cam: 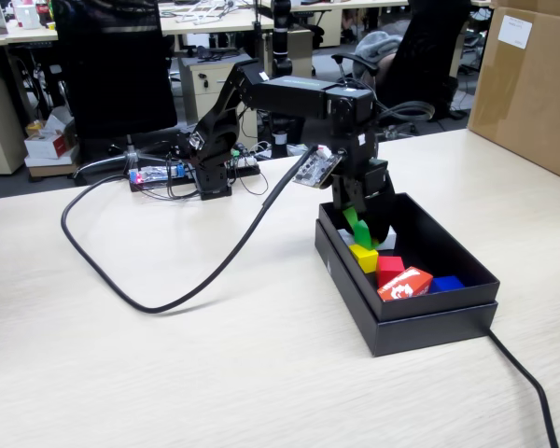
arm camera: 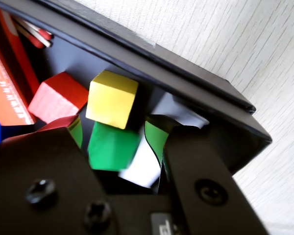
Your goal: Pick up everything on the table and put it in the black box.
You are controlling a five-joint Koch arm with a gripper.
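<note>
The black box (cam: 436,314) stands on the pale wood table (cam: 168,373); its wall also shows in the wrist view (arm camera: 186,78). My gripper (cam: 359,231) hangs over the box's back end. In the wrist view the gripper (arm camera: 115,131) is open, its green-padded fingers (arm camera: 157,139) apart. The green cube (arm camera: 112,147) is blurred and loose between them, with a gap on each side. The yellow cube (arm camera: 111,99) (cam: 364,258) and the red cube (arm camera: 56,96) (cam: 389,269) lie in the box. The green cube is hidden in the fixed view.
The box also holds a red-and-white packet (cam: 406,283), a blue piece (cam: 445,283) and a white block (arm camera: 144,165). A big brown carton (cam: 532,84) stands at the back right. A black cable (cam: 168,303) loops across the table; another (cam: 532,392) runs from the box's front.
</note>
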